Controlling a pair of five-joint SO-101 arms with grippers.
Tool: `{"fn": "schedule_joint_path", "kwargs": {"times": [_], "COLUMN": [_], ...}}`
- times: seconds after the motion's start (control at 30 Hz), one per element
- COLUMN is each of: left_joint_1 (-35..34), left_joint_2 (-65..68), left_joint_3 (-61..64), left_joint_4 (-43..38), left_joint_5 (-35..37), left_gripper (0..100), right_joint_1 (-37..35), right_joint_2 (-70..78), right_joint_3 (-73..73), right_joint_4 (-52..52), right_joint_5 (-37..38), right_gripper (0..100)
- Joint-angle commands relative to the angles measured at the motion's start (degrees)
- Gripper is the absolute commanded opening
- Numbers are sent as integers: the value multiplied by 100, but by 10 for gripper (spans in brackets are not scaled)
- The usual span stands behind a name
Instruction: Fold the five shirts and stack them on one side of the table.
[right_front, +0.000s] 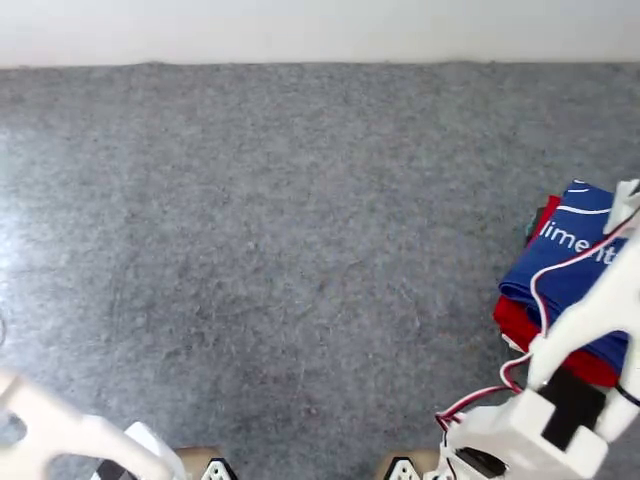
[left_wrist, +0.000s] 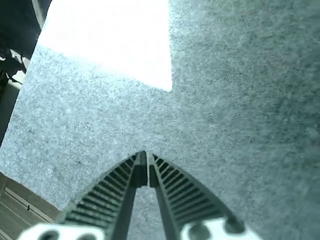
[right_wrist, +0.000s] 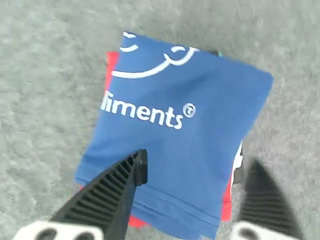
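**High view.** A folded blue shirt (right_front: 565, 262) of soft fabric with white print is stacked on a folded red shirt (right_front: 520, 325) at the right edge of the grey felt-covered counter (right_front: 300, 250). The right arm (right_front: 590, 310) stands over the stack.

**Left wrist view.** The left gripper (left_wrist: 146, 162) is clenched on nothing above bare felt.

**Right wrist view.** The right gripper (right_wrist: 197, 162) is released, its jaws spread above the near folded edge of the blue shirt. The fabric is judged light, limp and easily unfolded. If the stack is to be shifted, all layers should be pinched together at a folded edge, never the top layer alone.
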Motion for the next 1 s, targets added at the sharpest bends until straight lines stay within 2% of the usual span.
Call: {"fn": "schedule_joint_path", "kwargs": {"times": [0.0, 0.07, 0.23, 0.3, 0.47, 0.57, 0.67, 0.83, 0.97], "left_joint_1": [273, 431, 1187, 1749, 3534, 4237, 4835, 5776, 6180], "left_joint_2": [-105, -105, -114, -114, -114, -114, -105, -114, -396], "left_joint_3": [-338, -479, -734, -752, -760, -743, -708, 66, 998], "left_joint_4": [132, 141, 290, 510, 730, 255, -88, -853, -1820], "left_joint_5": [18, 281, 2497, 2927, 3420, 4571, 5582, 5934, 6048], "left_gripper": [15, 15, 15, 15, 13, 13, 13, 13, 12], "right_joint_1": [-303, -321, -444, -523, -760, -1042, -1182, -1429, -1710], "right_joint_2": [-488, -699, -1516, -1991, -3204, -3846, -4541, -5833, -6862], "right_joint_3": [-211, -62, 949, 1556, 3156, 4088, 5055, 7130, 8457], "right_joint_4": [242, 251, 251, 251, 224, 136, -593, -2255, -2914], "right_joint_5": [-70, -70, -70, -202, -1266, -1635, -1855, -1890, -1899], "right_gripper": [0, 56, 6, 13, 9, 8, 8, 8, 8]}}
